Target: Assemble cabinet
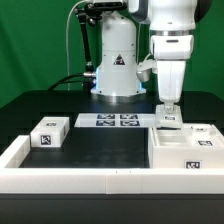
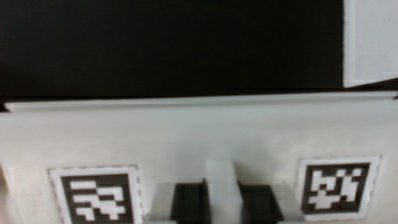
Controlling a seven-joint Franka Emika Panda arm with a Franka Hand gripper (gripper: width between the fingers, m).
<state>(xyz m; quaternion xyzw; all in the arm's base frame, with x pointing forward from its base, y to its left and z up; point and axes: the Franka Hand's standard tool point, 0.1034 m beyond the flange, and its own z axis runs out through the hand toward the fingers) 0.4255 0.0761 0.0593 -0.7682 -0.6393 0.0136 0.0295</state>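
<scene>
The cabinet (image 1: 185,150) is a large white box with square tags, at the exterior view's right. My gripper (image 1: 168,108) holds a separate white tagged piece at its far edge. In the wrist view the held piece fills the lower half of the frame with two tags showing. My gripper (image 2: 217,205) has its two dark fingers (image 2: 185,205) pressed against a thin upright white strip of the held piece between them. A small white tagged block (image 1: 50,132) lies apart at the exterior view's left.
The marker board (image 1: 118,120) lies in front of the robot base (image 1: 115,70). A long low white rail (image 1: 100,180) edges the black table at the front and left. A white piece (image 2: 370,45) shows beyond the held piece in the wrist view.
</scene>
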